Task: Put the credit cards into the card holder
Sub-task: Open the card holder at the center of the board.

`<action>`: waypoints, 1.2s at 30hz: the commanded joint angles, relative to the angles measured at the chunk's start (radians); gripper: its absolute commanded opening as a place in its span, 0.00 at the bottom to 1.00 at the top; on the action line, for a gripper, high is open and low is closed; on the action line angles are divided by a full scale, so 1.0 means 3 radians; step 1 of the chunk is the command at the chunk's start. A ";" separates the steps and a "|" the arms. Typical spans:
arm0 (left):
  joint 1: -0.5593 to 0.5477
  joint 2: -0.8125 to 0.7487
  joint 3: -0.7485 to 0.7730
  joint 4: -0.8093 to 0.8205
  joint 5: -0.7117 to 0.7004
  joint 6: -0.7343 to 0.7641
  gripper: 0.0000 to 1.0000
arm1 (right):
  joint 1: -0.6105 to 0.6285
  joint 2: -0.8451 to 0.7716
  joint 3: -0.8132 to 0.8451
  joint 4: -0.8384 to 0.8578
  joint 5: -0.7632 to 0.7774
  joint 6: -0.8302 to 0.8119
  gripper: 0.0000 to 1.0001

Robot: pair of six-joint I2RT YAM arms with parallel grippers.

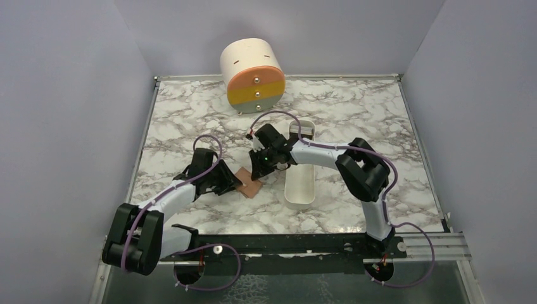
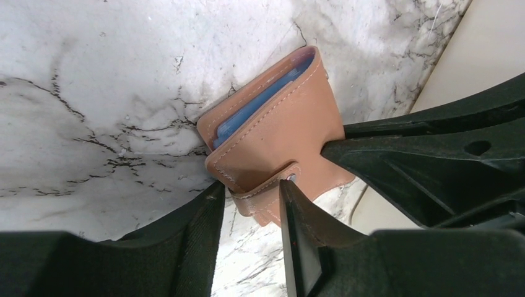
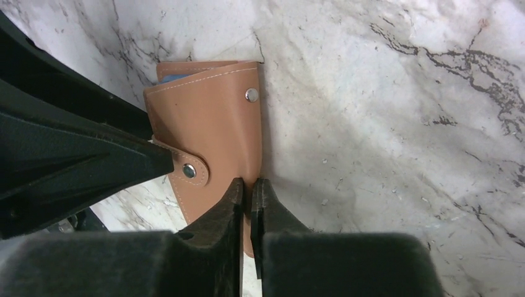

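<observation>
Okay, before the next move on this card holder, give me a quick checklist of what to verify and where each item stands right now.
1. Right hand gripping the card holder: ok, fingers closed on its cover edge.
2. Left hand placed at the strap: ok, open, one finger on either side.
3. Snap fastened: ok, the strap snap is closed on the cover.
4. Card holder folded and lying on the marble table: ok.
5. Contents fully tucked in: cannot tell, only blue edges show in the fold.
</observation>
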 commanded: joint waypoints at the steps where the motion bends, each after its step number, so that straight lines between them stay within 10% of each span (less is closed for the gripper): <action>1: 0.0011 -0.0110 0.0210 -0.0229 0.0065 0.0181 0.43 | 0.0030 -0.0193 -0.0089 0.0015 0.0097 0.0001 0.01; 12: 0.0010 -0.0269 0.0936 -0.0779 0.0303 0.0631 0.57 | 0.0030 -0.0742 -0.0096 -0.0350 0.0632 0.0268 0.01; 36: -0.0026 0.0181 0.0435 0.0222 0.0899 0.0253 0.54 | 0.0040 -0.1249 -0.0507 0.0179 0.0048 0.0975 0.01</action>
